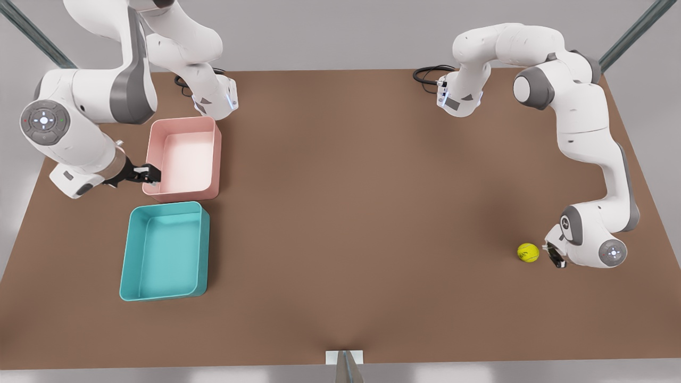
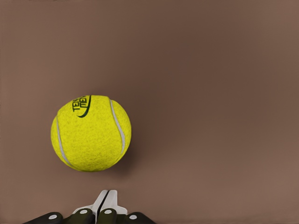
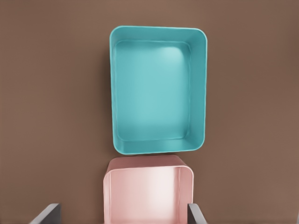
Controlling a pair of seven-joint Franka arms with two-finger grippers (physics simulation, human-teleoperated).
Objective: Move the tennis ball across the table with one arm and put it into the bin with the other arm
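The left tool (image 1: pixel 553 257) sits low over the tabletop (image 1: pixel 351 223) at the front view's right, just beside the tennis ball (image 1: pixel 528 252) and not touching it; in the left wrist view its fingers (image 2: pixel 103 201) are pressed together, tips closed on nothing, with the ball (image 2: pixel 91 133) resting on the bare brown surface just ahead of them. With the tips closed like this, the tool looks better set to nudge or roll the ball than to pinch it. The ball is likely light, with a fuzzy felt skin that gives good friction and a little springy give, so it should not slip from the pads, but being round it will probably roll away at any off-centre touch. A grasp would best span its widest middle, fingers on opposite sides. Well apart, at the front view's left, the right tool (image 1: pixel 150 174) waits at the near rim of the pink tray (image 1: pixel 183 158), fingers spread and empty, with the teal bin (image 1: pixel 164 250) just beside that tray.
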